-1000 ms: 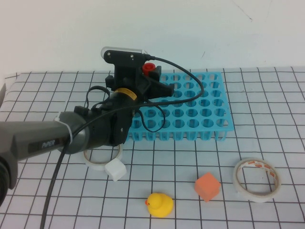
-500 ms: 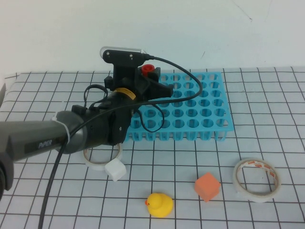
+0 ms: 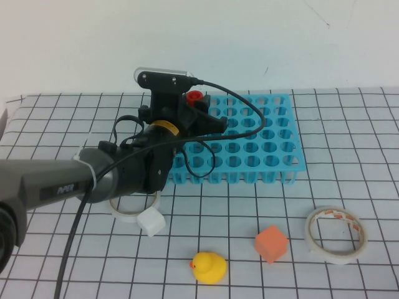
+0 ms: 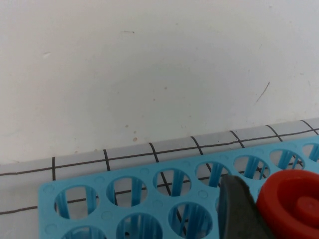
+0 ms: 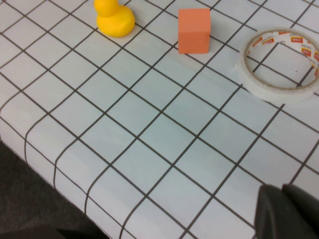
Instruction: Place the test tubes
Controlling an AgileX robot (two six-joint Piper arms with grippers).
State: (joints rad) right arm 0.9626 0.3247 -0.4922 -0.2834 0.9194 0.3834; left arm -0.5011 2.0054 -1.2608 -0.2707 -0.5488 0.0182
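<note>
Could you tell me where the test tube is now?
High view, left of centre: the left gripper holds the test tube at the rack's far-left holes; the right gripper sits at the table's edge.

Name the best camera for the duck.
The high view shows the whole duck. The right wrist view crops its top; the left wrist view misses it. The left tool grips a tube over the rack; the right tool hangs shut above the table.
</note>
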